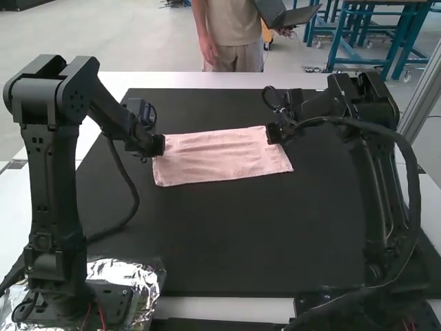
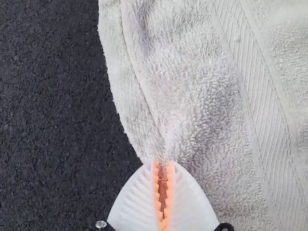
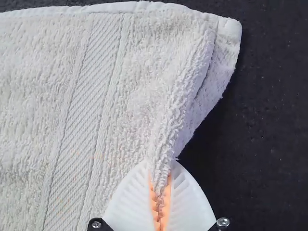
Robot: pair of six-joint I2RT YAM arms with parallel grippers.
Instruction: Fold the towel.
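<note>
towel (image 1: 220, 156), seemingly on mat (image 1: 241, 234), between left gripper (image 1: 158, 146) and right gripper (image 1: 273, 134)

- your left arm (image 1: 52, 186) and right arm (image 1: 368, 100) are black, with chunky rounded joints
- you've a thick black cable (image 1: 413, 186) curving along the right one
- your white, ribbed fingers (image 2: 132, 197) taper, with toothed orange pads (image 2: 170, 192)
- silver screws (image 3: 223, 222) sit beside them
</note>
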